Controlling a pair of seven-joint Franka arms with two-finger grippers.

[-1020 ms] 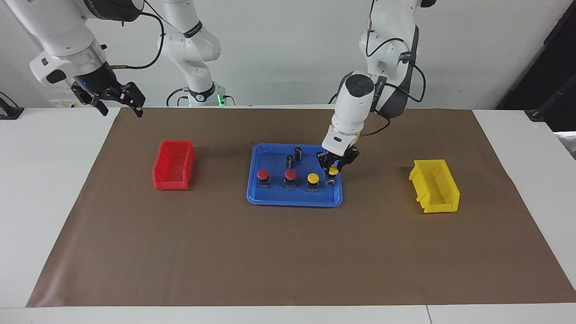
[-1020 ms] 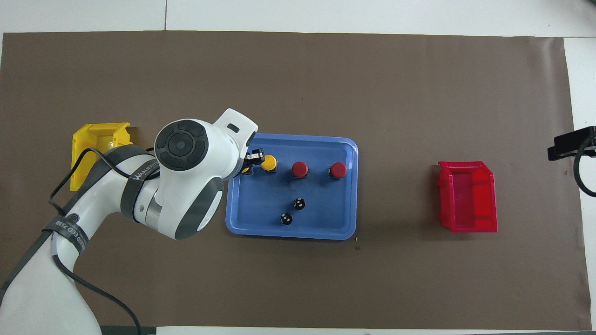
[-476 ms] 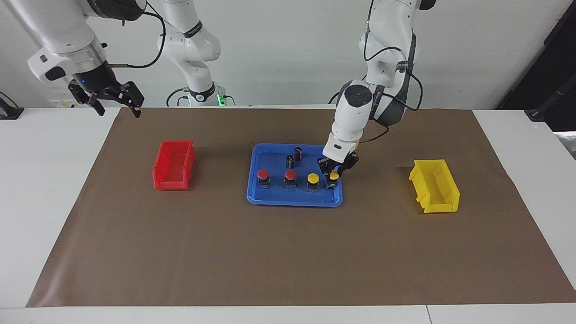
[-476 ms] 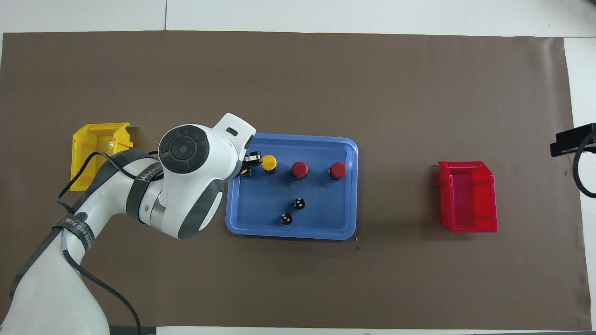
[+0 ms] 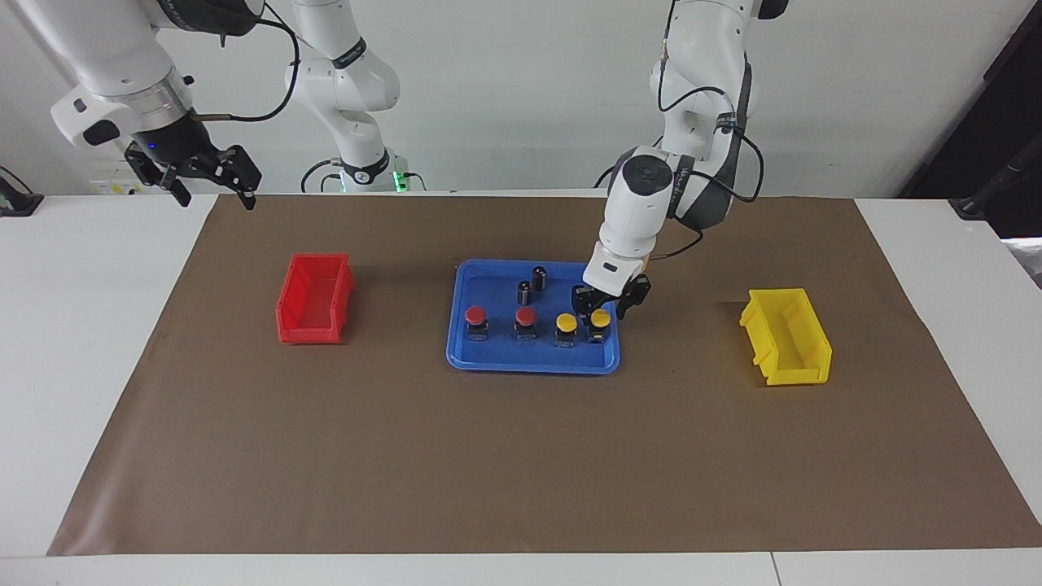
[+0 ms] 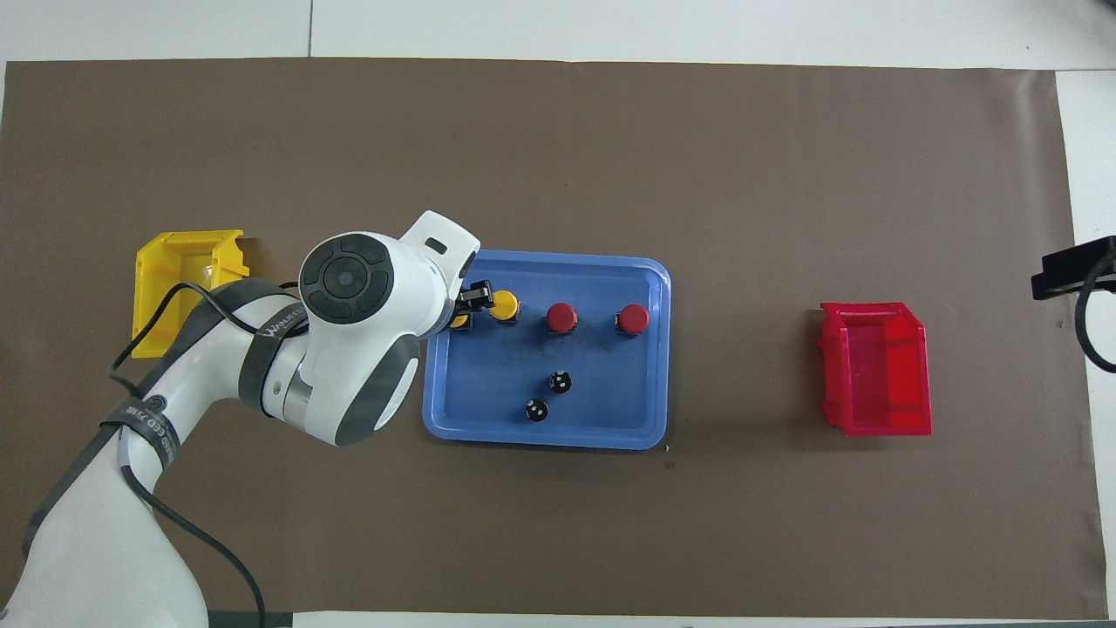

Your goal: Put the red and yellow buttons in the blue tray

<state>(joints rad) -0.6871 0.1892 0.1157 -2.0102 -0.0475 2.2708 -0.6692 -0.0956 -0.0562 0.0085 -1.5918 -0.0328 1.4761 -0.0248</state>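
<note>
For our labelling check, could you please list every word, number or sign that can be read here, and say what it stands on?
Grey strap on the left arm: white lettering, too blurred to read reliably.
Second strap, lower on that arm: lettering beside a round logo, also unreadable.
Nothing else shows any text.

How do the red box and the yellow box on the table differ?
The red bin sits toward the right arm's end of the table; the yellow bin sits toward the left arm's end. The yellow bin lies slightly farther from the robots than the red bin, and is turned at more of an angle. Both are small, deep and beside the blue tray.
</note>
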